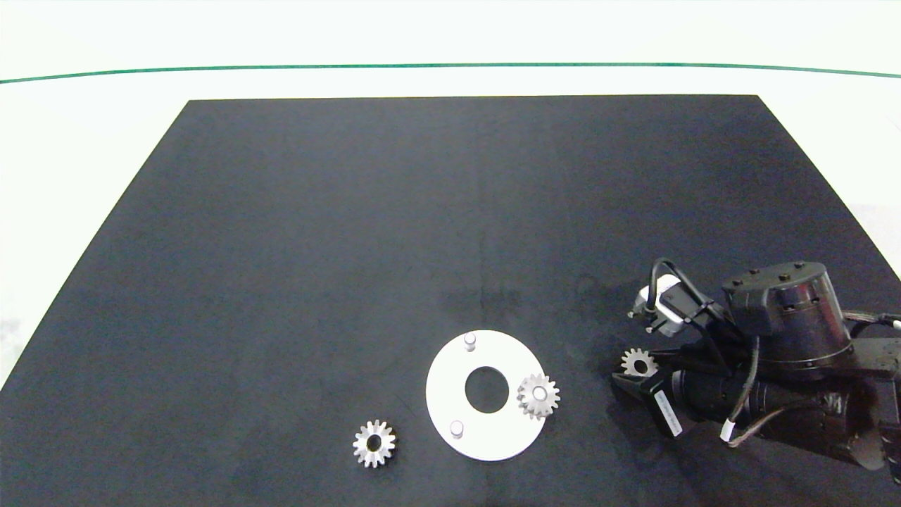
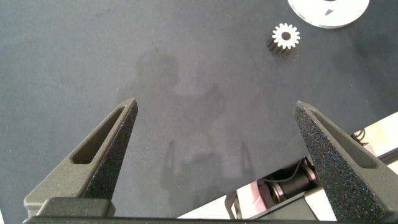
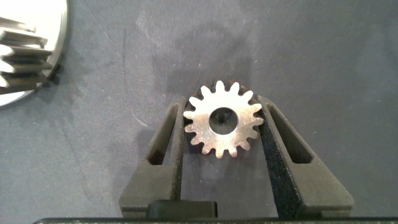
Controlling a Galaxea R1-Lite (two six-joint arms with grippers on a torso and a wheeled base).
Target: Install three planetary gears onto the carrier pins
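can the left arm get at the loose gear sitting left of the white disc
Probably yes: the loose gear lies alone on the black mat, nothing beside it, and the left end effector hangs open nearby.

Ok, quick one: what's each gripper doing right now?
Left gripper: open, empty, above bare mat.
Right gripper: shut on a gear, right of the disc.

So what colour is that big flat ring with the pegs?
White disc, with pale grey pegs; clearest in the head view.
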